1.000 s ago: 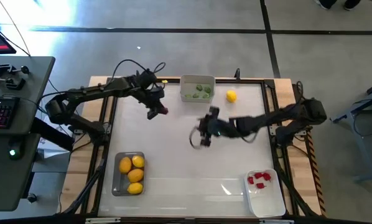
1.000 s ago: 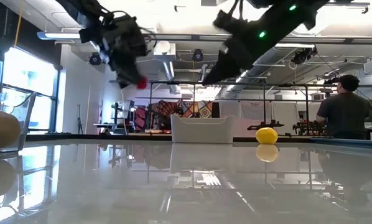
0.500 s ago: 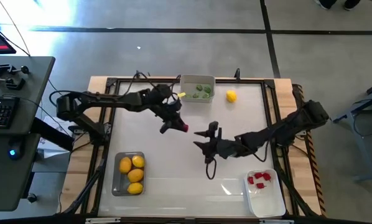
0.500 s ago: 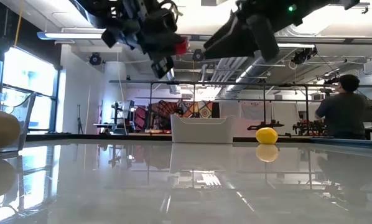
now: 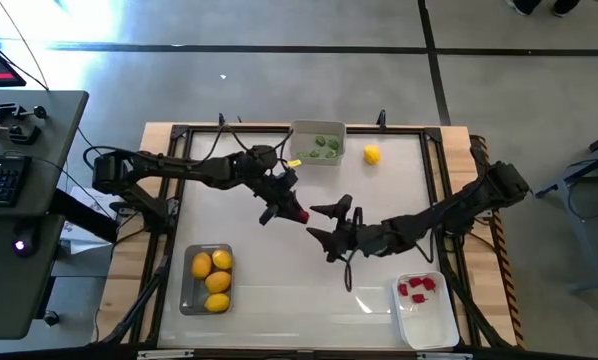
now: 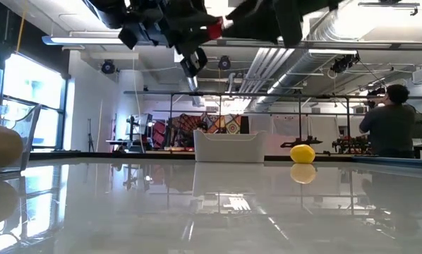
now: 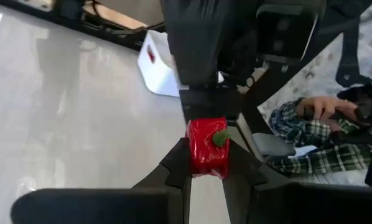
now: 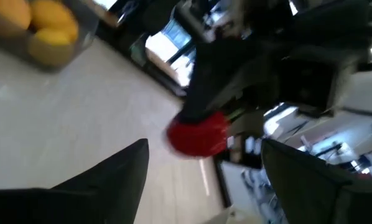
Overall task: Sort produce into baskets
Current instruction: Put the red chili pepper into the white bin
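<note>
Table top point(image 5: 279, 290): white, smooth, glossy; mirrors the ceiling lights in the low view. Table frame point(image 5: 159, 240): pale bare wood, matt. Strawberry point(image 7: 207, 147): shiny red plastic with a green nub. Lemons point(image 5: 217, 280): yellow, dull sheen. Dark-tinted bin point(image 5: 187, 290): clear plastic. White bin point(image 5: 434, 325): smooth, glossy plastic. Pale grey bin point(image 6: 225, 149): matt plastic. Arms point(image 5: 179, 168): dark, matt. Sleeve point(image 7: 298, 162): plaid cloth.

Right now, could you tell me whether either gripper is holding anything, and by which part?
The left gripper holds a red strawberry piece, pinched across its sides with the green stem end showing. The right gripper is open just beside it and holds nothing.
</note>
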`<state>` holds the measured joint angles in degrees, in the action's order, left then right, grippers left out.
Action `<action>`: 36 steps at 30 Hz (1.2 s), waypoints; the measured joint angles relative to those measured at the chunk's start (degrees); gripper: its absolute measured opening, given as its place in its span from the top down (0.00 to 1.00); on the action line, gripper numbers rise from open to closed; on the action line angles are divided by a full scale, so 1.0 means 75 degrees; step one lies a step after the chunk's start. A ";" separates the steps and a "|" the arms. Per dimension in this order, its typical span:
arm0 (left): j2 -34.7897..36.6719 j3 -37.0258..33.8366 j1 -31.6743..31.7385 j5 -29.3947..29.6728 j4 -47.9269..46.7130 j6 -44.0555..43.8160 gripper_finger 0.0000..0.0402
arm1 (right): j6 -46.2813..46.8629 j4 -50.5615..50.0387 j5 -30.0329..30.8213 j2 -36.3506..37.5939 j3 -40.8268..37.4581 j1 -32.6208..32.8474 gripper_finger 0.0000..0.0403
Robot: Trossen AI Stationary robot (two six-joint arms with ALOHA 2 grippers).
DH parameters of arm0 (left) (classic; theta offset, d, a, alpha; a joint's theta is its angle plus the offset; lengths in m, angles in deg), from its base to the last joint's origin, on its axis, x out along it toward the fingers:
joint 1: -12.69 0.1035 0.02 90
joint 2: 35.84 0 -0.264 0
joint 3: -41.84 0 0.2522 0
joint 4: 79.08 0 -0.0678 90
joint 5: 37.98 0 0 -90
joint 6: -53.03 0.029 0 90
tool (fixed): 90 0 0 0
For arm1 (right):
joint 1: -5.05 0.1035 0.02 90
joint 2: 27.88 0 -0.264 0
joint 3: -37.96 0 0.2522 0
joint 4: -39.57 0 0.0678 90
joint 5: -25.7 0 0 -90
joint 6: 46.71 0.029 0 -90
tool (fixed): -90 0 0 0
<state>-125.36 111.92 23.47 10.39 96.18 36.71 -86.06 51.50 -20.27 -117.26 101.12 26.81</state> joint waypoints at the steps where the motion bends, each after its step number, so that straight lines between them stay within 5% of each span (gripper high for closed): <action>1: 0.0000 0.0000 -0.0056 0.0001 0.0042 0.0016 0.89 | -0.0155 0.0241 0.0000 0.0000 0.0000 0.0003 0.25; 13: 0.0000 0.0000 -0.0306 0.0009 0.0638 -0.0198 0.89 | -0.0584 0.0699 -0.0682 0.0000 0.0003 -0.0015 0.28; 27: 0.0001 0.0000 -0.0311 0.0094 0.0626 -0.0202 0.88 | -0.0356 0.0740 -0.0940 0.0000 0.0003 -0.0017 0.67; 36: 0.0015 0.0000 -0.0311 0.0463 0.0549 0.0559 0.70 | -0.0143 0.0691 -0.0775 0.0000 0.0002 -0.0020 0.70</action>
<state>-125.25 111.92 21.14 13.87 100.30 40.90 -87.13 56.68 -26.09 -117.26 101.14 26.65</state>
